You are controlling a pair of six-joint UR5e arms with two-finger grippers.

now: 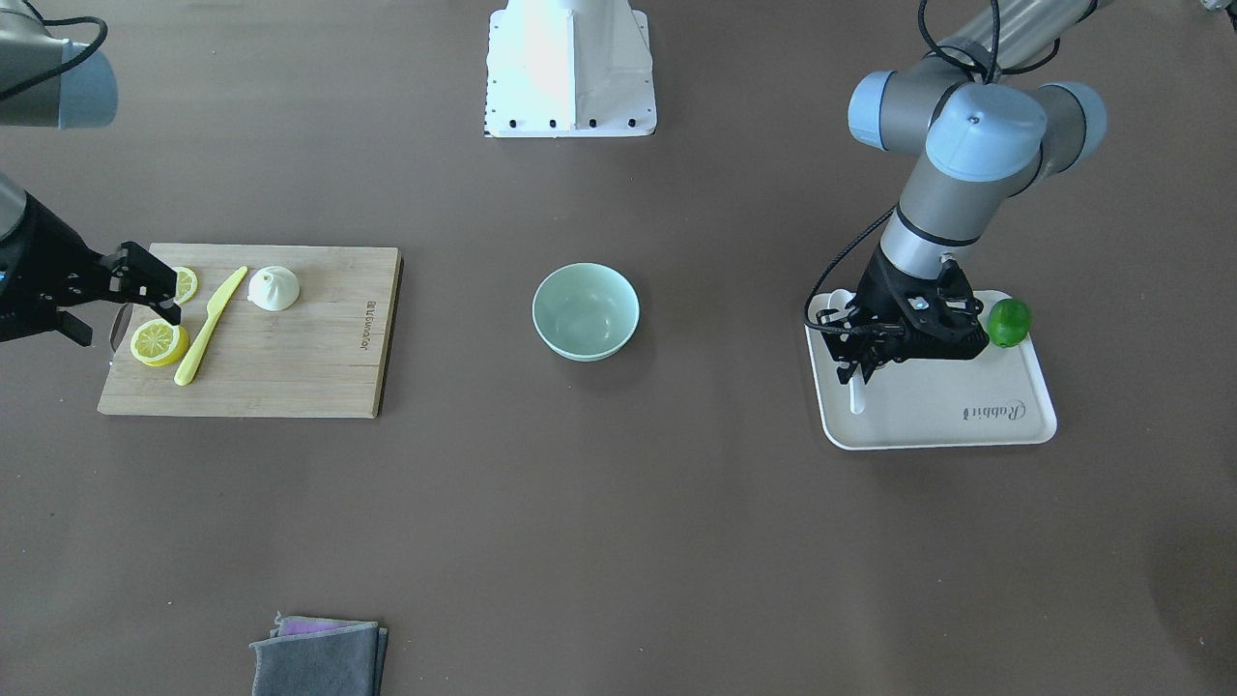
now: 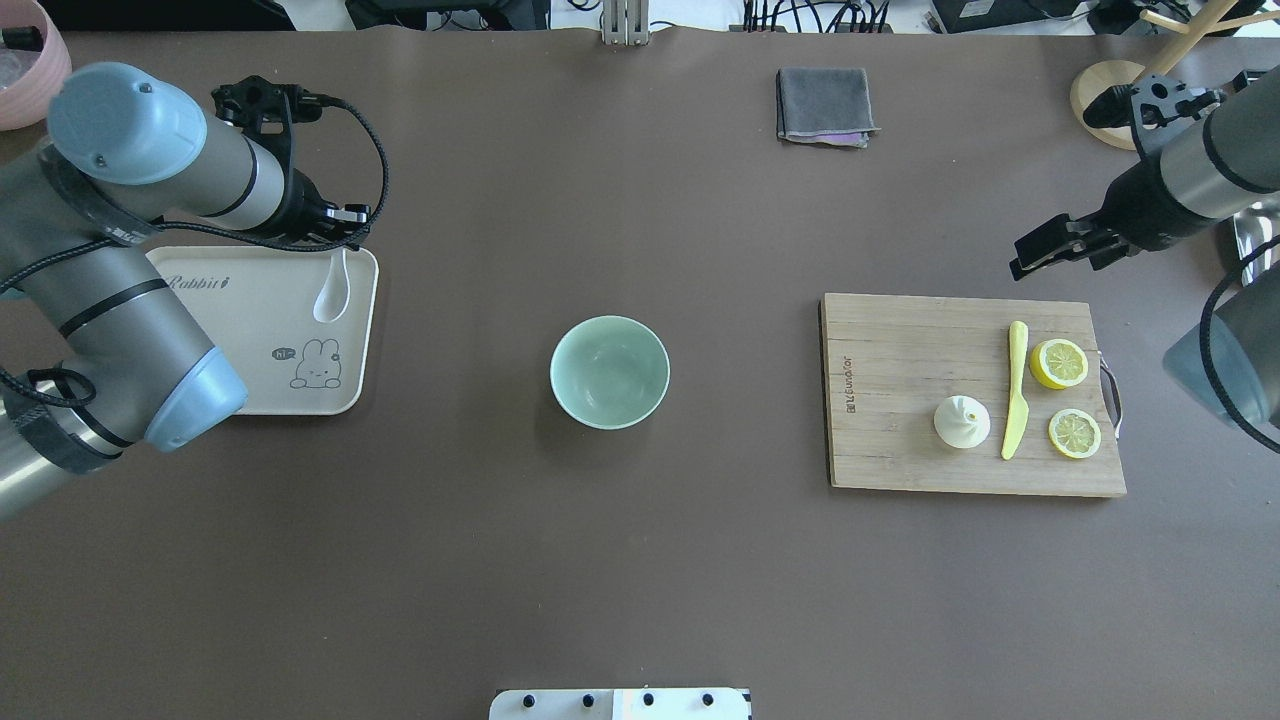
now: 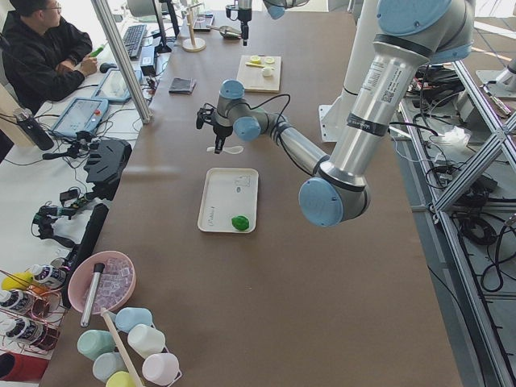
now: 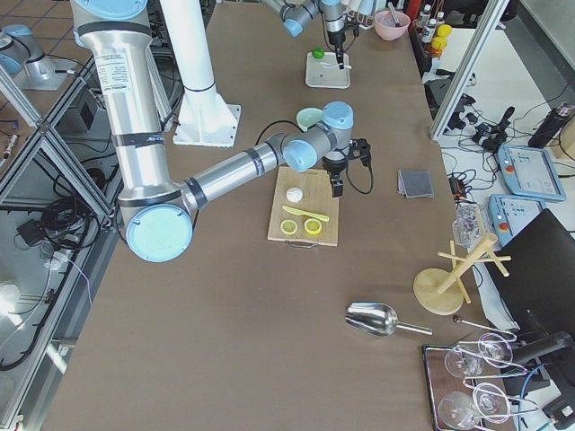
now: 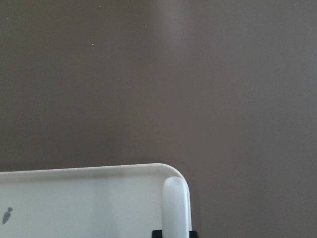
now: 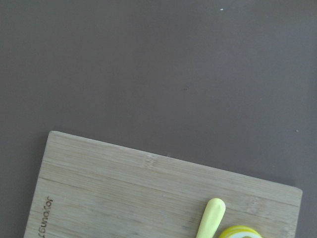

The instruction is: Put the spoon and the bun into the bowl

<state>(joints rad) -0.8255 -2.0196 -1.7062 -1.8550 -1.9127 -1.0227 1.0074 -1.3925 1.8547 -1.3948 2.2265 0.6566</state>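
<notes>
The white spoon (image 2: pixel 331 291) hangs by its handle over the right end of the cream tray (image 2: pixel 250 380). My left gripper (image 2: pixel 343 240) is shut on the handle. The handle also shows in the front view (image 1: pixel 855 398) below that gripper (image 1: pixel 858 375), and in the left wrist view (image 5: pixel 175 208). In the exterior left view the spoon looks lifted a little off the tray. The white pleated bun (image 2: pixel 962 421) sits on the wooden board (image 2: pixel 900 340). The empty mint-green bowl (image 2: pixel 609 372) stands at the table's middle. My right gripper (image 1: pixel 135 331) is open and empty, above the board's end by the lemon slices.
A yellow-green knife (image 2: pixel 1015 400) and two lemon slices (image 2: pixel 1059 363) (image 2: pixel 1074 433) lie on the board beside the bun. A green lime (image 1: pixel 1009 322) sits on the tray. A folded grey cloth (image 2: pixel 824 105) lies at the far edge.
</notes>
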